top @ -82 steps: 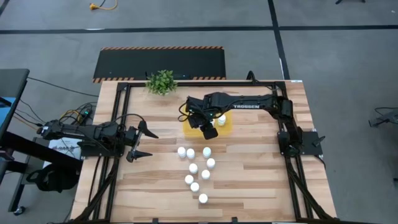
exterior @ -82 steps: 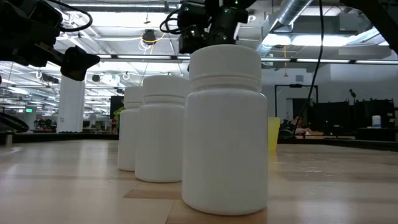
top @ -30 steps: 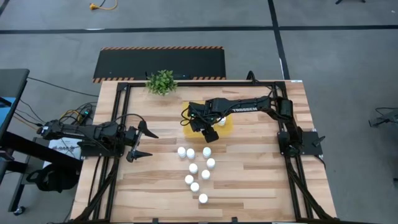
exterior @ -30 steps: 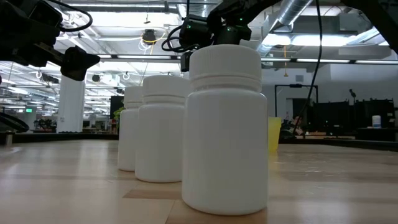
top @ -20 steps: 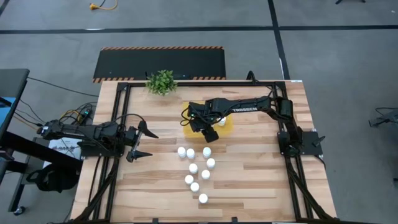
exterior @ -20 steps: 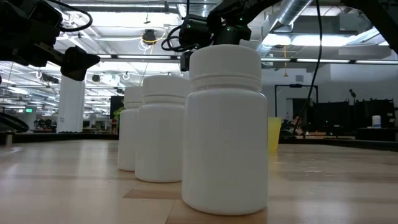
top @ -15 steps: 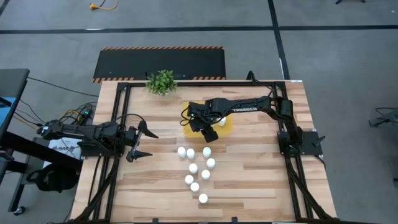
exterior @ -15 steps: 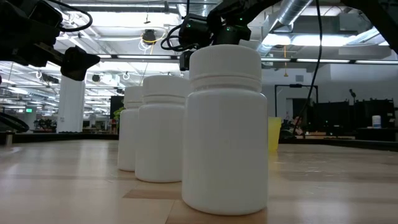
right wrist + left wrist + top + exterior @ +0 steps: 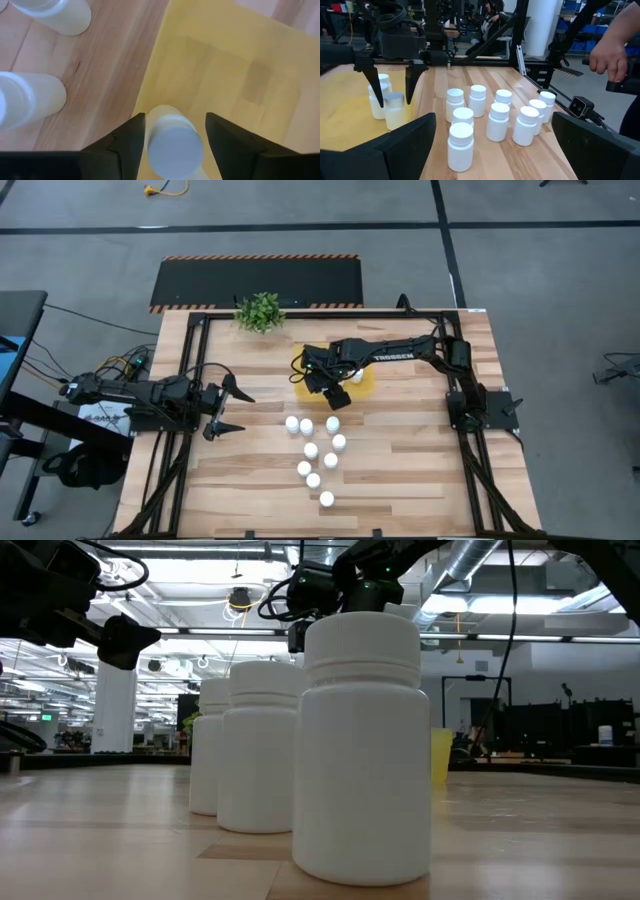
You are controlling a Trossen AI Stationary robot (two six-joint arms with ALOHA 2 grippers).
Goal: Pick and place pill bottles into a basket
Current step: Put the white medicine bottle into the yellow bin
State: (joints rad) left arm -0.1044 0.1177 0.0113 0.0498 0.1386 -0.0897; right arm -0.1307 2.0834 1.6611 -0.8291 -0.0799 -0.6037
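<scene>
From above, the right gripper (image 9: 337, 388) sits over the near edge of the yellow tray (image 9: 366, 386), its arm reaching in from the table's right side with the elbow bent, and a white bottle (image 9: 340, 393) shows beside the arm, just behind the gripper. Whether the fingers touch a bottle cannot be told from that height. The right wrist view settles it: the two dark fingers (image 9: 131, 139) stand apart on either side of a capped bottle (image 9: 174, 141) that stands upright on the tray floor (image 9: 235, 70), with a thin gap on each side, so the jaws are open around it and not gripping. The left wrist view shows the same from across the table: the right gripper (image 9: 393, 87) points straight down with its fingers straddling one bottle (image 9: 395, 110), and two more bottles (image 9: 378, 95) stand in the tray (image 9: 340, 107) just behind it, which the high view mostly hides under the arm. That view also shows nine loose bottles (image 9: 491, 116) upright on the wood beside the tray, and a person's hand (image 9: 609, 56) beyond the table edge. The low view is filled by three bottles (image 9: 361, 755) in a row, with only a corner of the tray (image 9: 440, 756) behind them. The left gripper (image 9: 228, 408) waits over the table's left side, arm stretched level, jaws spread wide and empty.
</scene>
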